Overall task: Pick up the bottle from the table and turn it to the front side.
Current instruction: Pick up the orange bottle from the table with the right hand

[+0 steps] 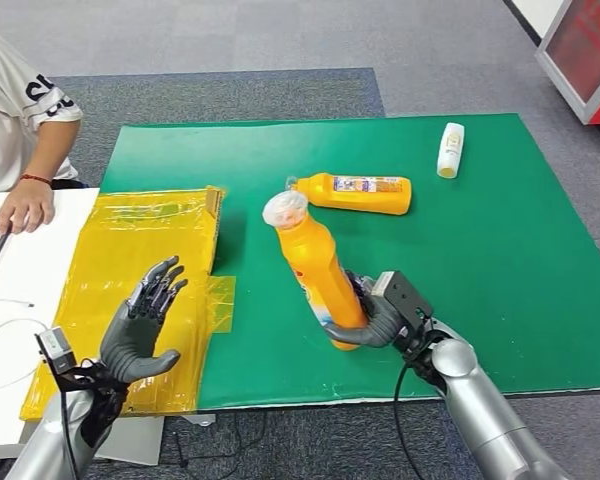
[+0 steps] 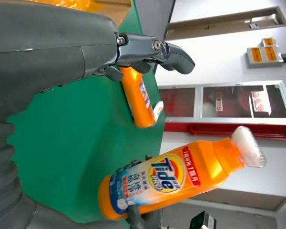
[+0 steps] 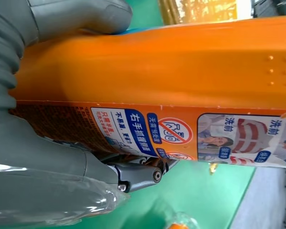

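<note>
My right hand grips the lower body of an orange detergent bottle with a clear cap, held tilted above the green mat. Seen from the left wrist, this bottle shows its Tide label. Up close from the right wrist, the bottle fills the space between the thumb and fingers, with its back label showing. My left hand hovers open over the yellow wrapped box, fingers spread. A second orange bottle lies on its side farther back.
A small white bottle lies at the mat's far right. A person's hand rests on the white table at the far left, beside a laptop edge. Grey carpet surrounds the table.
</note>
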